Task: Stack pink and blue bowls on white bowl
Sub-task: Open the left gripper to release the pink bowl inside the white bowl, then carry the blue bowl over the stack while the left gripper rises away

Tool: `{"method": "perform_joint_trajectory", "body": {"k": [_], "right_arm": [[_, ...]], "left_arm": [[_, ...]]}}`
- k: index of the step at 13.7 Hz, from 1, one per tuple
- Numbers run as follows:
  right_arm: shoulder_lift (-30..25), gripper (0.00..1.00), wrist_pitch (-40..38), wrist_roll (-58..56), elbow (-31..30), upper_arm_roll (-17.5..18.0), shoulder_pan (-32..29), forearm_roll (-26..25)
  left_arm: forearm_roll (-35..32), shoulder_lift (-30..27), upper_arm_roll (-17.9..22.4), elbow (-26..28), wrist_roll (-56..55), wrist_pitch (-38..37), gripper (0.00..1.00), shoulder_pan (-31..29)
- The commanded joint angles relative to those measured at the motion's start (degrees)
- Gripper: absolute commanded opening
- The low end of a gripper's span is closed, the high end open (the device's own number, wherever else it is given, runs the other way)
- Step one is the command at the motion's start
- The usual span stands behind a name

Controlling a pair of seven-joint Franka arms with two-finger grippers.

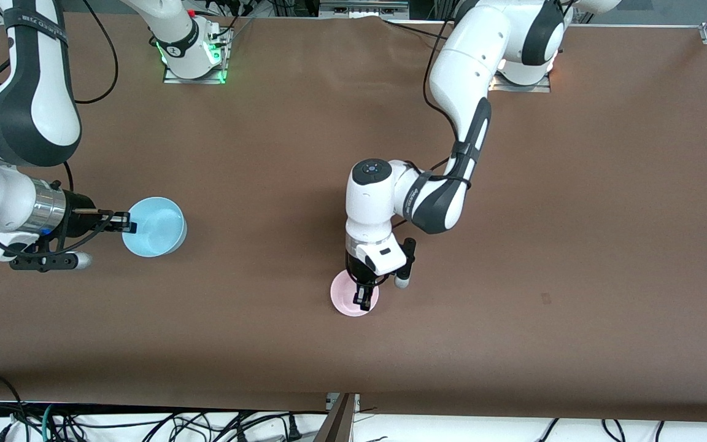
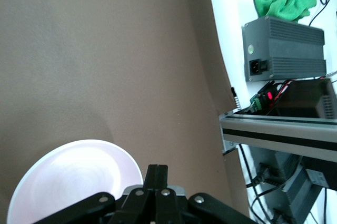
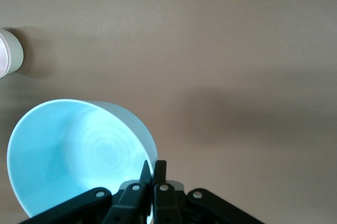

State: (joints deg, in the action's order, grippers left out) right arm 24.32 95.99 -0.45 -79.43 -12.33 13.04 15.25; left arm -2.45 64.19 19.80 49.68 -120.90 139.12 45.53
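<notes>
Brown matting covers the whole bench [image 1: 280,135], and we see two bowls above it, well apart.

Toward the right arm's end of the bench, the right tool [image 1: 125,223] reaches in high up, pointing nearly straight down, and is clamped on the rim of the light sky blue round plastic bowl [image 1: 158,226]. In the right wrist view its fingers [image 3: 152,179] pinch the bowl's wall [image 3: 73,155], one inside and one outside, with almost no gap between them. The blue bowl looks tipped, its opening facing partly toward the wrist camera.

Near the middle of the bench, closer to the front edge, the left tool [image 1: 363,299] points down at a slant onto the pale pink round plastic bowl [image 1: 346,297]. In the left wrist view its fingers [image 2: 156,174] are pressed together at the rim of that bowl [image 2: 68,179], gripping it at the edge.

At the edge of the right wrist view we see part of a pale round bowl [image 3: 9,52]; we cannot tell its colour for certain.
</notes>
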Motion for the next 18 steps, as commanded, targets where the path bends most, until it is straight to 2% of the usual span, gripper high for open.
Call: {"method": "perform_joint_trajectory", "body": {"k": [1,5,8,11,13,15,18], "right_arm": [[0.5,0.00,-0.6,0.8,1.4,0.0,0.1,0.1],[2.7,0.00,2.3,2.6,1.4,0.2,1.0,3.1],[7.0,0.00,10.4,9.3,1.4,0.2,5.3,4.2],[11.5,0.00,20.3,15.5,1.6,0.2,9.5,4.6],[16.3,0.00,27.6,23.3,4.5,3.2,11.3,4.5],[21.9,0.00,32.0,34.3,10.0,6.2,12.8,4.2],[27.3,0.00,34.6,42.6,15.4,6.1,16.7,3.9]], "left_arm": [[4.2,-3.0,0.1,0.7,6.2,-5.9,0.00,0.3],[7.7,-6.6,0.1,0.8,16.1,-12.9,0.00,-0.4],[11.9,-9.2,0.2,0.8,26.4,-19.5,0.00,-1.4],[12.7,-11.7,0.2,0.9,33.3,-24.2,0.00,-3.2],[14.7,-13.2,0.2,0.9,39.1,-26.9,0.00,-4.6],[17.9,-15.1,0.2,0.8,45.5,-30.4,0.00,-7.2],[20.5,-18.1,0.2,0.9,56.2,-36.6,0.00,-11.2]]}}
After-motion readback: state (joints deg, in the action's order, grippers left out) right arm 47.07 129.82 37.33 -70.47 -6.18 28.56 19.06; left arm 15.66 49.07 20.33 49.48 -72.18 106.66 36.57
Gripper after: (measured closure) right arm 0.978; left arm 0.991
